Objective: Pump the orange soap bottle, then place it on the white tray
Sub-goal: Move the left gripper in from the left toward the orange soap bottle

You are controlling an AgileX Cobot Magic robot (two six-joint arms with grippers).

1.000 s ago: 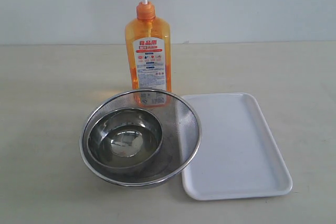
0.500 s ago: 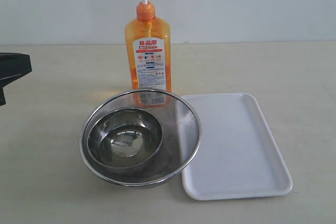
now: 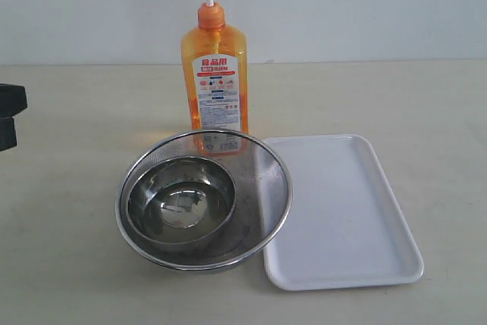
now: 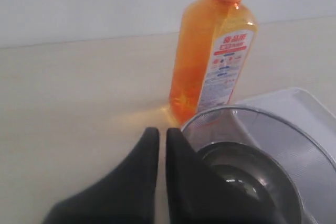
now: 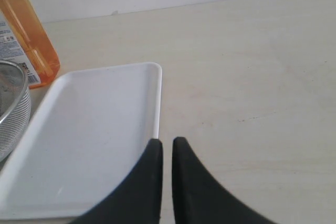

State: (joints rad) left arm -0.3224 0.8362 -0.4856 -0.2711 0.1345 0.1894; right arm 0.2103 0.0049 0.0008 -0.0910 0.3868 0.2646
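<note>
The orange soap bottle (image 3: pixel 215 74) stands upright at the back of the table, its pump head raised on the white stem. The white tray (image 3: pixel 342 211) lies flat to the right of the bowls, with nothing on it. My left gripper (image 3: pixel 14 116) shows only at the far left edge, well apart from the bottle. In the left wrist view that gripper (image 4: pixel 162 131) is shut with nothing in it, and the bottle (image 4: pixel 210 66) stands beyond it. In the right wrist view my right gripper (image 5: pixel 167 141) is shut and empty, over the tray's (image 5: pixel 94 140) edge.
A steel mesh bowl (image 3: pixel 262 180) with a smaller steel bowl (image 3: pixel 181 203) inside it sits just in front of the bottle, its rim touching the tray's left side. A pale wall rises behind the table.
The left gripper came into the exterior view at the left edge and has since drawn back a little toward that edge. Bottle, bowls and tray have not moved.
</note>
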